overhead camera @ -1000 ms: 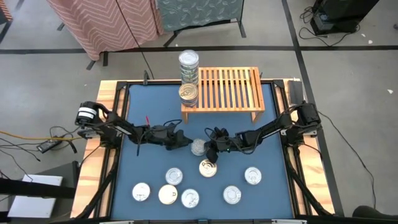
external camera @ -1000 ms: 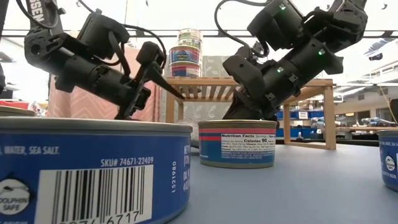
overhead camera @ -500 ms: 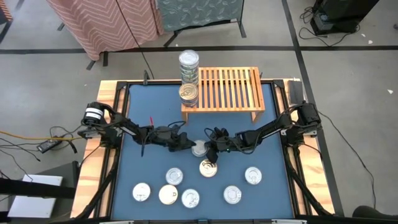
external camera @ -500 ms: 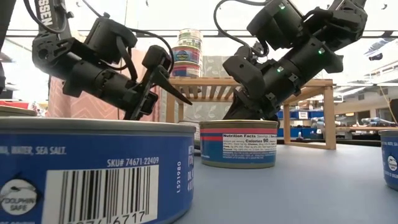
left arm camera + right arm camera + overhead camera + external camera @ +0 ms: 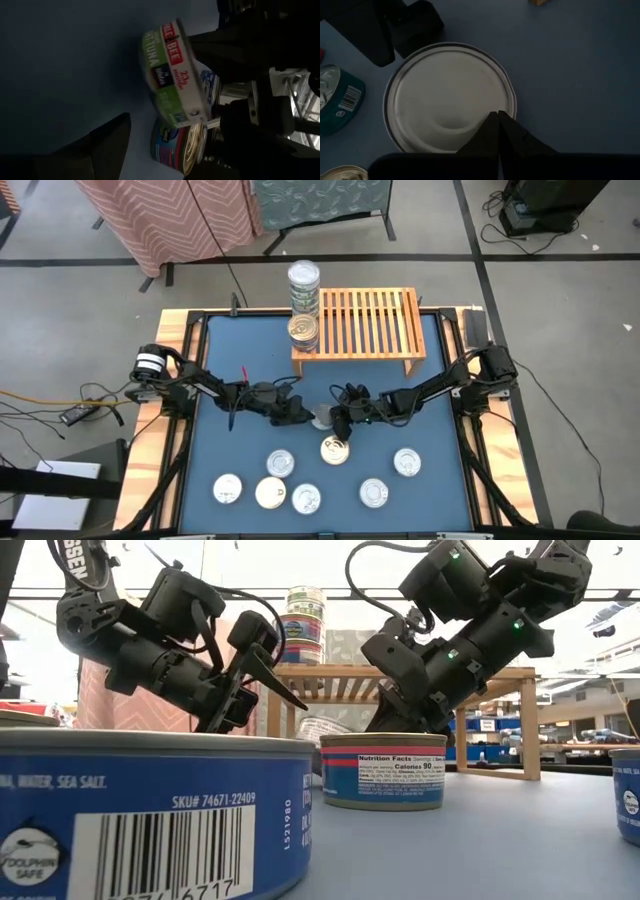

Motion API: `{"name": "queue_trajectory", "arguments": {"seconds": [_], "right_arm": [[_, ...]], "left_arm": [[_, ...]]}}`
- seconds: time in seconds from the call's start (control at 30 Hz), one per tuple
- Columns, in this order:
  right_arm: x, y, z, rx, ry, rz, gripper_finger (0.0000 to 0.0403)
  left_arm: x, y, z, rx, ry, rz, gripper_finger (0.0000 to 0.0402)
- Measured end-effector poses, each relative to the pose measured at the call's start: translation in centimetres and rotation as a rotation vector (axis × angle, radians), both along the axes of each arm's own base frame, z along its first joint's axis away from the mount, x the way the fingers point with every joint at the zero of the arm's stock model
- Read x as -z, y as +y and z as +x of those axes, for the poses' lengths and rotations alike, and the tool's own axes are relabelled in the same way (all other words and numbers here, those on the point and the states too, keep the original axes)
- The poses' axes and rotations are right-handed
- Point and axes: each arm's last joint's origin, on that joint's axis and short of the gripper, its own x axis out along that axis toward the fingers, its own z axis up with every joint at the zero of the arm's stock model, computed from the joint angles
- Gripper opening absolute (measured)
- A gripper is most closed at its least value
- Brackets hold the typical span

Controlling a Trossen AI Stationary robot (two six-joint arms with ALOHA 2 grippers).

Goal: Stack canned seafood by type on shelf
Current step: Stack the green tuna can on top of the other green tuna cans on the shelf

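On the blue table mat, the left gripper [image 5: 303,413] stands wide open with nothing in it, its dark fingers beside a flat round silver-topped tin [image 5: 320,417]. The right gripper [image 5: 335,423], fingers pressed together and empty, hangs over that tin's edge, near the slatted light-wood shelf [image 5: 365,323].

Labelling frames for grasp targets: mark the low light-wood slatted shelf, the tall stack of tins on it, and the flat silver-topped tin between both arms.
Low light-wood slatted shelf [image 5: 375,320]: high view, slatted top.
Tall stack of tins [image 5: 303,278]: high view, top tin's lid.
Flat silver-topped tin [image 5: 447,97]: right wrist view, lid centre.
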Motion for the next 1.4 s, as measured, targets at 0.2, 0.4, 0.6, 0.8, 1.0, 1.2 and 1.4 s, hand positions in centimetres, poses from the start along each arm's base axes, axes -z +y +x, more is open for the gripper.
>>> {"name": "queue_trajectory", "arguments": {"seconds": [0.2,0.4,0.6,0.8,1.0,1.2,1.4], "right_arm": [[0.0,0.0,0.1,0.006,-0.014,-0.003,0.0006],[0.0,-0.1,0.0,0.016,-0.013,-0.014,0.0003],[0.5,0.1,-0.2,-0.013,0.022,0.004,0.0006],[0.5,0.0,-0.3,-0.006,0.035,0.000,0.0002],[0.3,0.2,-0.2,-0.020,0.026,-0.011,0.0009],[-2.5,1.3,-0.4,-0.053,-0.070,-0.136,0.0003],[-2.2,-0.6,0.1,0.002,-0.061,-0.199,0.0002]], "left_arm": [[-0.4,-0.1,1.0,-0.002,0.030,0.038,0.0312],[-1.0,0.6,1.8,-0.075,-0.005,0.069,0.0312],[-1.6,0.8,2.3,-0.100,-0.042,0.079,0.0312],[-1.2,0.8,2.2,-0.104,0.005,0.068,0.0312],[-1.6,1.7,2.4,-0.104,-0.043,0.080,0.0312],[-1.9,3.1,2.4,-0.071,-0.077,0.103,0.0312],[-1.2,4.0,0.7,-0.063,-0.054,0.086,0.0312]]}}
